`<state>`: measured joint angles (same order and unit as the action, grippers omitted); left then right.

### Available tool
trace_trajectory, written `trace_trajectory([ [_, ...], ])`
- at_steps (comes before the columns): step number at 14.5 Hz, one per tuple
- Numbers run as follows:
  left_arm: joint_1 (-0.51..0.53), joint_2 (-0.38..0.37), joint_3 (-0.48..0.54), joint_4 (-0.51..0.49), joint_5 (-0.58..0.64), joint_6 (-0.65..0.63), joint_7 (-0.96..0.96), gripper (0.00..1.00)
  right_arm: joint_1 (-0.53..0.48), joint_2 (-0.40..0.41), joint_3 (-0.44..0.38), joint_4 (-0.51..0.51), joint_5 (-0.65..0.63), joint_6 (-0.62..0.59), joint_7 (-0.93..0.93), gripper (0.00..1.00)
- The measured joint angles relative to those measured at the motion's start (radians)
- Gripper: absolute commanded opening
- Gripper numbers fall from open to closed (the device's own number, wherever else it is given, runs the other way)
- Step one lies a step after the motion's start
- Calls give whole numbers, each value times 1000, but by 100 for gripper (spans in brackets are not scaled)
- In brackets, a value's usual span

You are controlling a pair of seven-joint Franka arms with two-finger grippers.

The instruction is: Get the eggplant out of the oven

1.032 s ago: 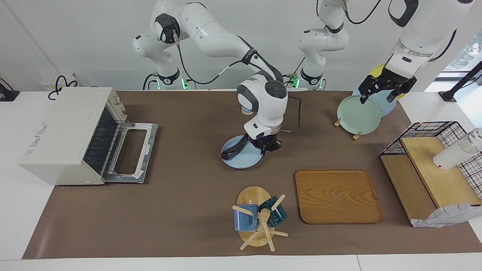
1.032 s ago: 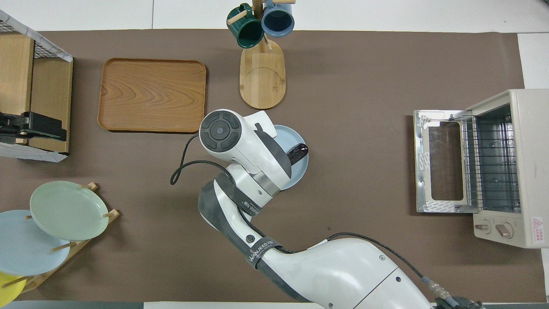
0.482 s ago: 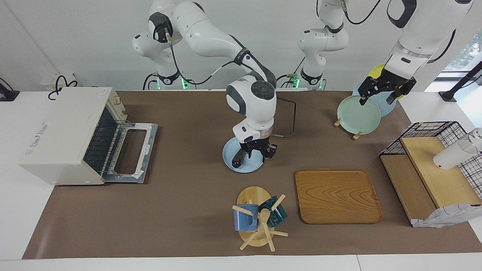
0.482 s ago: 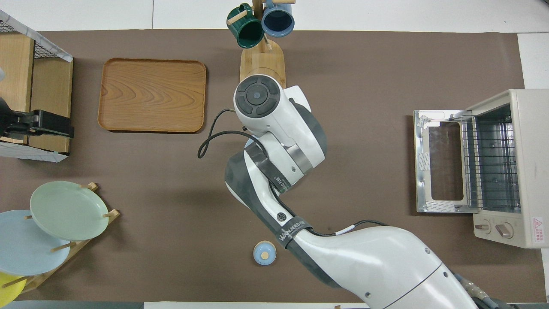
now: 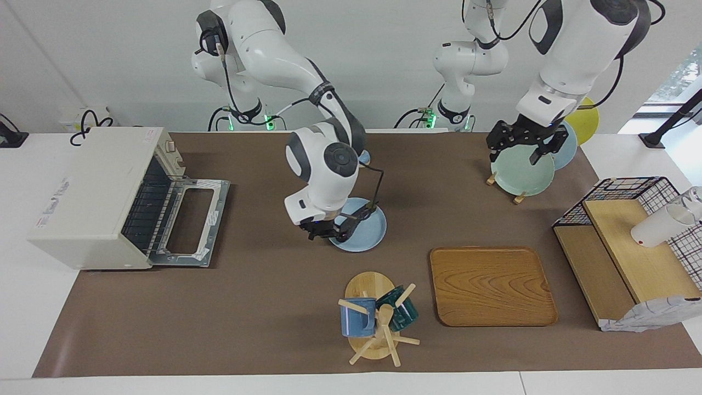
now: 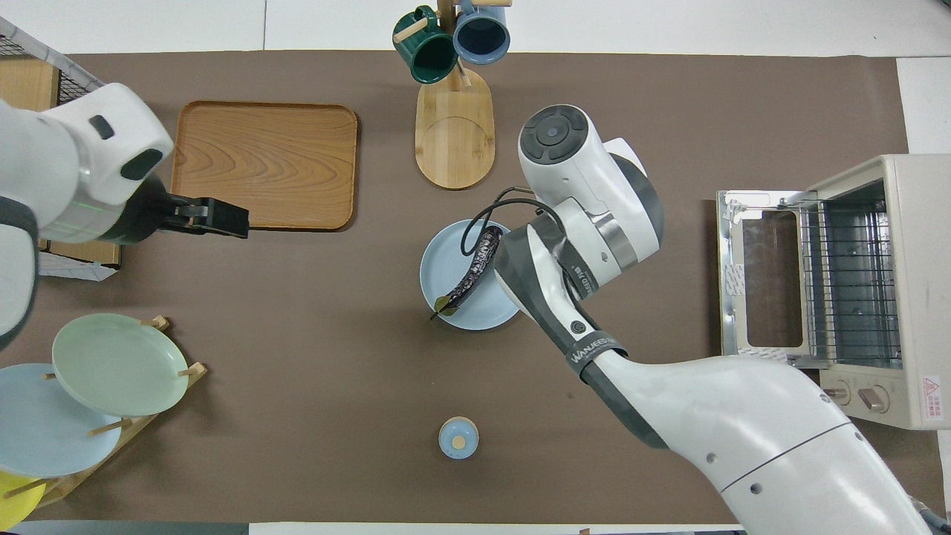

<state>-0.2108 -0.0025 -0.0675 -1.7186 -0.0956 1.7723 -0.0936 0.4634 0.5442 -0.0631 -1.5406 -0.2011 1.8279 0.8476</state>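
Observation:
The eggplant [image 6: 478,265] lies flat on a light blue plate [image 6: 457,316] in the middle of the mat, stem tip toward the robots; it also shows in the facing view [image 5: 356,219]. My right gripper [image 5: 327,233] is low at the plate's [image 5: 368,237] edge toward the oven, some way off the eggplant's thick end; the overhead view hides it under the wrist. The cream oven [image 5: 93,186] stands at the right arm's end, door [image 6: 765,279] folded down, wire rack [image 6: 847,282] bare. My left gripper [image 5: 518,145] is open and empty in the air near the wooden tray.
A wooden tray [image 5: 491,285] and a mug tree [image 5: 375,318] with two mugs stand farther from the robots than the plate. A plate rack [image 5: 521,167] and a wire shelf [image 5: 630,241] are at the left arm's end. A small blue lid [image 6: 458,437] lies near the robots.
My right arm swung toward the oven's end of the table and the eggplant went from hanging at the gripper to lying on the plate. My left arm shifted toward the table's middle.

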Motion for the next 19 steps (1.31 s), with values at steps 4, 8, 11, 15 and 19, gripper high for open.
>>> trace_trajectory([
  [4, -178, 102, -5, -27, -7, 170, -188, 100, -114, -82, -1, -156, -11, 0, -133, 1],
  [8, -296, 223, -5, -31, -7, 317, -269, 100, -212, -134, 0, -273, -11, 29, -216, 4],
  [11, -363, 286, -5, -49, -7, 402, -278, 100, -241, -142, 0, -303, -12, 43, -250, 5],
  [15, -440, 377, -4, -62, -7, 504, -283, 100, -281, -144, 0, -315, -29, 58, -314, 9],
  [19, -467, 428, -4, -76, -7, 557, -276, 100, -285, -146, 12, -318, -57, 59, -324, 10],
])
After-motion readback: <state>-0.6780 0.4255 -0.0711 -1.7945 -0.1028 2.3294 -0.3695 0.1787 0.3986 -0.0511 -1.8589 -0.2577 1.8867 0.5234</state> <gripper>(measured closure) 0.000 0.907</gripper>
